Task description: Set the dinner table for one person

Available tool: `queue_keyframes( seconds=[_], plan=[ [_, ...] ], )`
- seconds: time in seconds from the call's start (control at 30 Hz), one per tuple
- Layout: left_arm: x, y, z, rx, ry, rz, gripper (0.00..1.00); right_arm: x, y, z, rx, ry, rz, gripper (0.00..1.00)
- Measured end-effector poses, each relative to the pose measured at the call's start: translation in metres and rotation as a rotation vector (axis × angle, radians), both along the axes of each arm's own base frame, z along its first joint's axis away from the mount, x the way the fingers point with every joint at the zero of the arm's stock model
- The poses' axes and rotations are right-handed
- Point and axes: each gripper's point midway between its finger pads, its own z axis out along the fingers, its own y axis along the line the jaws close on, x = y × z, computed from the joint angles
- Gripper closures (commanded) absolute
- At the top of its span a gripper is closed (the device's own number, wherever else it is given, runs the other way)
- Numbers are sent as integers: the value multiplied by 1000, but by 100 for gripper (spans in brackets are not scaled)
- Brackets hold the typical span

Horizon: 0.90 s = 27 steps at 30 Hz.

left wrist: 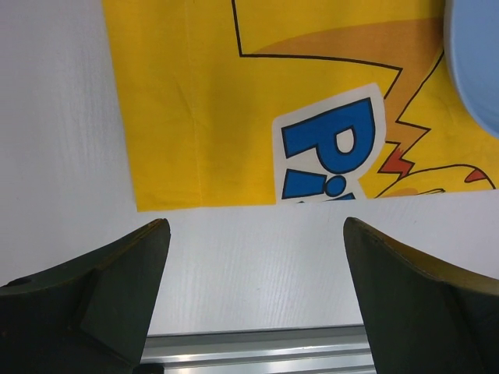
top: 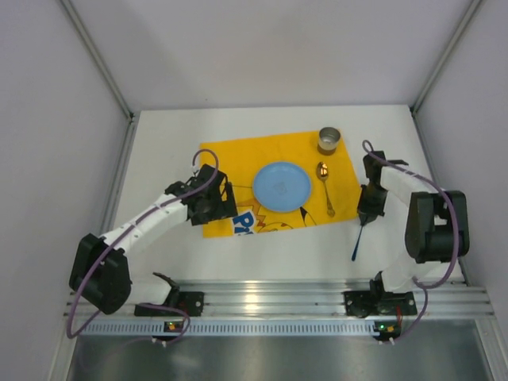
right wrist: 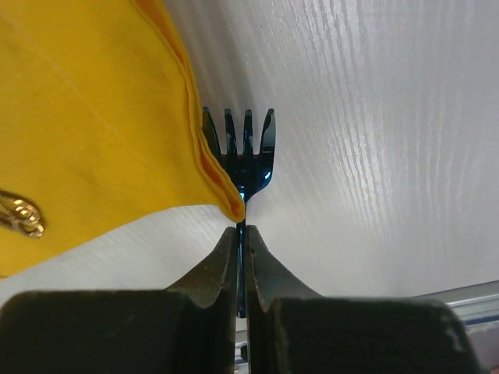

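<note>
Top external view: The desk (top: 159, 143) is a plain white surface that fills the floor of the enclosure. A yellow printed mat (top: 238, 159) lies at its centre. A light blue plate (top: 282, 186) sits on the mat, with a gold spoon (top: 325, 186) just to its right. A metal cup (top: 329, 140) stands at the far right corner of the mat. The left fingers (top: 216, 205) hang over the near left part of the mat. The right fingers (top: 367, 214) are at the near right corner of the mat, on a dark blue fork (top: 357, 242) whose handle points toward the near edge.

Left wrist view: The left fingers (left wrist: 132, 265) are spread fully wide and hold nothing. Below them are bare desk (left wrist: 257, 265), the mat corner (left wrist: 234, 117), the plate rim (left wrist: 475, 62) and an aluminium rail (left wrist: 257, 347).

Right wrist view: The right fingers (right wrist: 240, 234) are pressed together on the neck of the fork (right wrist: 245, 156). The tines lie against the folded edge of the mat (right wrist: 93, 140). The spoon handle tip (right wrist: 19, 214) rests on the mat. White desk (right wrist: 374, 156) fills the right side.
</note>
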Motion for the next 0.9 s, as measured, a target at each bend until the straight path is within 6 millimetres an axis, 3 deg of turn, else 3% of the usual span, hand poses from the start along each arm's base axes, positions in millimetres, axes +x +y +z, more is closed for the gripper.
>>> queue_keyframes(
  seconds=[0.17,0.4,0.73,0.9],
  plan=[
    [12,8,-2,20,18,30,2,6,4,41,24,-142,-15,100],
    [78,19,-2,43,20,94,2,6,9,101,58,-304,-27,100],
    [159,29,-41,171,65,112,2,-22,13,127,85,-347,-27,100],
    [175,32,-64,237,101,93,4,-27,13,133,90,-368,-27,100]
  ],
)
